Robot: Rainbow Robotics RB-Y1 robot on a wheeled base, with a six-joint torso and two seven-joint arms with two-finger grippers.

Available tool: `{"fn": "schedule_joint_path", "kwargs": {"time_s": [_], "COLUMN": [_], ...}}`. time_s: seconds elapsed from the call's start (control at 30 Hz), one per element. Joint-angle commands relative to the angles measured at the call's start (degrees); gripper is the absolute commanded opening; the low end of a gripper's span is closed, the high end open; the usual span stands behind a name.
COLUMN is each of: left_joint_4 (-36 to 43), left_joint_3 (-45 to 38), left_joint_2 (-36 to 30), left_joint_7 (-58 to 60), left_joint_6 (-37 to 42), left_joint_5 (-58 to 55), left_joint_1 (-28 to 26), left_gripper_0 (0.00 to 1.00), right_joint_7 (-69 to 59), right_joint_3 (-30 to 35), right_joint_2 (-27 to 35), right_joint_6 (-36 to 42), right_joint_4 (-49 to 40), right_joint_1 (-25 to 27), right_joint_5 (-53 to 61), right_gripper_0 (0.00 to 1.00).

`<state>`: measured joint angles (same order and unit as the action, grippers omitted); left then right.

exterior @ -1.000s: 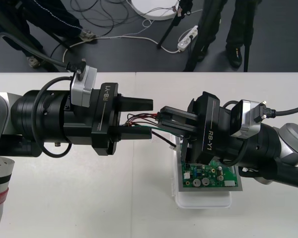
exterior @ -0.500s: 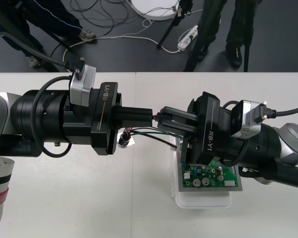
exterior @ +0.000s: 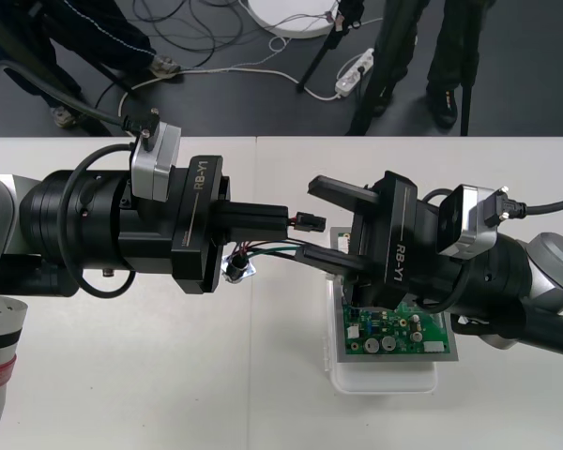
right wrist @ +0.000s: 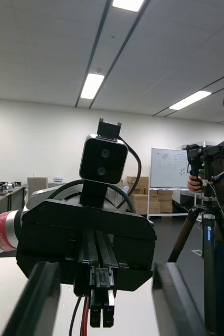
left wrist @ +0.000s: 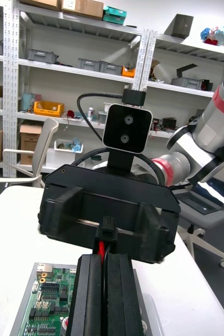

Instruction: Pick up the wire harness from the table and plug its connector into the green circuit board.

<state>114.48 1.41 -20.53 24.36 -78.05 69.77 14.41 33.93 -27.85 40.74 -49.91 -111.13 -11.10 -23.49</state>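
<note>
My left gripper [exterior: 283, 221] is shut on the harness just behind its small black plug [exterior: 308, 222], which sticks out from the fingertips toward the right arm. Green and black wires [exterior: 272, 248] sag below the fingers, and the round metal socket [exterior: 235, 269] hangs under them. My right gripper [exterior: 330, 226] faces the left one, open, with one finger on each side of the plug and clear of it. In the left wrist view the shut fingers [left wrist: 93, 294] pinch red and black wires under the plug [left wrist: 108, 231]. The green circuit board [exterior: 394, 333] lies under the right gripper.
The board sits on a white base [exterior: 385, 380] at the table's right. The left arm's gripper body [right wrist: 85, 236], with a camera on top, stands close before the right wrist camera. Table surface [exterior: 169, 375] in front of the left arm is bare.
The right gripper has opened and let go of the plug. The left gripper, open one second ago, has shut on the harness and holds it alone; the socket now dangles below.
</note>
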Motion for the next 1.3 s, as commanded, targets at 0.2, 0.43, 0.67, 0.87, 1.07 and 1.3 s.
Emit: {"fn": "schedule_joint_path", "kwargs": {"time_s": [0.2, 0.43, 0.67, 0.87, 1.07, 1.3], "left_joint_4": [1.88, 1.71, -0.14, -1.63, -4.01, -11.48], "left_joint_3": [-0.8, -1.68, -2.64, -3.08, -3.43, -3.96], "left_joint_2": [1.19, 1.19, 1.19, -0.21, -1.18, -1.71], "left_joint_7": [-4.23, -4.59, -5.11, -5.9, -7.66, -14.96], "left_joint_6": [1.06, 1.06, 1.06, 0.97, -0.87, -5.79], "left_joint_5": [-1.04, -1.04, -1.56, -2.71, -4.38, -8.24], "left_joint_1": [1.41, 1.23, 0.97, -0.17, -0.88, -0.88], "left_gripper_0": [0.0, 0.0, 0.0, 0.0, 0.0, 0.0], "right_joint_7": [-0.09, -0.09, -0.09, -3.16, -12.57, -28.74], "right_joint_3": [-0.8, -0.8, -0.18, 2.19, 4.56, 12.91], "right_joint_2": [1.89, 2.76, 4.7, 9.62, 13.31, 14.81], "right_joint_6": [0.34, 0.25, 0.25, 0.16, -0.02, 0.25], "right_joint_4": [-1.63, -1.54, -1.63, -2.77, -5.06, -8.93], "right_joint_1": [-1.56, -1.56, -1.65, -1.56, -1.12, 3.1], "right_joint_5": [1.78, 3.36, 4.76, 4.85, 2.04, -6.05], "right_gripper_0": [1.0, 1.0, 1.0, 1.0, 1.0, 1.0]}}
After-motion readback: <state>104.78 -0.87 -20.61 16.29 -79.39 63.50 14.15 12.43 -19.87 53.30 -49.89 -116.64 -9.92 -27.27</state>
